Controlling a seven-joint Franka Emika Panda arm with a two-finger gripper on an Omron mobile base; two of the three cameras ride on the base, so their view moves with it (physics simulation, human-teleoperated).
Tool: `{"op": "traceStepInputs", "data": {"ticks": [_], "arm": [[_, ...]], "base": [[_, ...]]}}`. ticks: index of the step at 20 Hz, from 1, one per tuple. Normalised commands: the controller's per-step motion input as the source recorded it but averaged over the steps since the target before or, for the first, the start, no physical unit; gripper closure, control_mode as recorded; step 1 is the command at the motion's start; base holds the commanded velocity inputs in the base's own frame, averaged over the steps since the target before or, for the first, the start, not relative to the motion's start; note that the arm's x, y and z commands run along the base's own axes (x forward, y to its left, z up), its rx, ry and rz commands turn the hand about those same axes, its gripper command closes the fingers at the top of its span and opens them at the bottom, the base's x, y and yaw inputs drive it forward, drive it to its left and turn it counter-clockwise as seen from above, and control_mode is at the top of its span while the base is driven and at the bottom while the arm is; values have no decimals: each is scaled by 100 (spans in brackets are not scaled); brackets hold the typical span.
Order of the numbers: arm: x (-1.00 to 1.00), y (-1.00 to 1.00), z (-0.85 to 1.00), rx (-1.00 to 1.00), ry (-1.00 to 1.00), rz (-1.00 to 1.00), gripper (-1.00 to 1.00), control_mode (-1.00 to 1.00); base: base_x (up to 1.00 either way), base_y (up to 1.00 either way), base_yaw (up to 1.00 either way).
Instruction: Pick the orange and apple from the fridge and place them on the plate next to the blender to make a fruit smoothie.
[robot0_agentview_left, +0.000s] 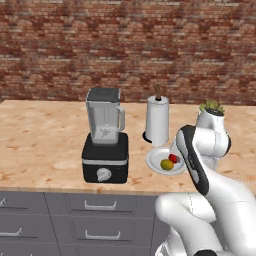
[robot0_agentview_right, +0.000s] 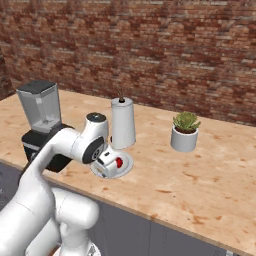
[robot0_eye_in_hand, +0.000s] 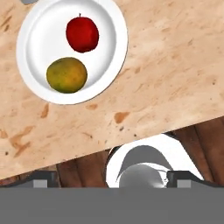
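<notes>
Orange (robot0_eye_in_hand: 66, 75) and apple (robot0_eye_in_hand: 82, 33) sit apart on plate (robot0_eye_in_hand: 33, 35) — hand (robot0_agentview_right: 106, 165) state unclear.

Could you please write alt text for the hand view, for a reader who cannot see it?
A red apple and a yellowish-orange orange lie side by side, apart, on a white plate on a pale wooden counter, seen from directly above.

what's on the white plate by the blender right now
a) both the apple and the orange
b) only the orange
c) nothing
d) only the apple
a: in the hand view the red apple and the yellowish-orange orange both lie on the plate, side by side and apart; the left base view shows the same plate right beside the blender.
</notes>
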Motion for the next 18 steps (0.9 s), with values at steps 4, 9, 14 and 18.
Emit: {"op": "traceStepInputs", "data": {"ticks": [4, 9, 14, 18], "arm": [[-52, 1, 82, -2, -12, -10, -100, -100], [-47, 0, 73, -4, -8, -10, -100, -100], [-37, 0, 57, 0, -3, -9, -100, -100], [-19, 0, 44, 0, 0, -8, -100, -100]], "base": [[0, 0, 0], [0, 0, 0], [0, 0, 0], [0, 0, 0]]}}
